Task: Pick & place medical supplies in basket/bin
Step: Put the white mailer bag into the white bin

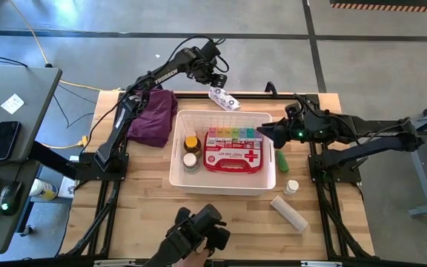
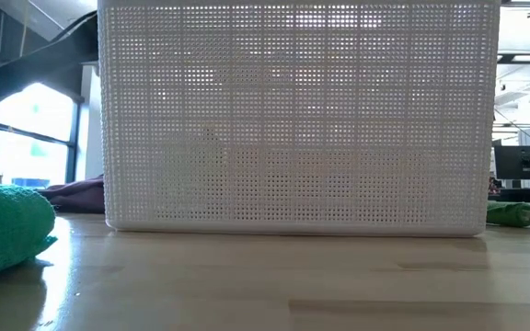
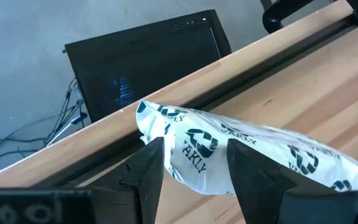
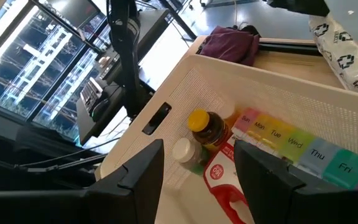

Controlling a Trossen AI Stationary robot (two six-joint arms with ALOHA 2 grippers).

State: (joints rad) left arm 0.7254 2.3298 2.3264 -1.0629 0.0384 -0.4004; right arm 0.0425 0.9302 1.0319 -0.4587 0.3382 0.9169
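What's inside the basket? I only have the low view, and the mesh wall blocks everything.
Observer: Four items are in the basket: the amber bottle, a white-capped bottle, the red pouch and the rainbow pill organizer.
Operator: Where's the left gripper?
Observer: The left gripper is beyond the basket's far side, above the table, at the white printed packet.
Operator: And the right?
Observer: The right gripper hovers open over the basket's right end, holding nothing.
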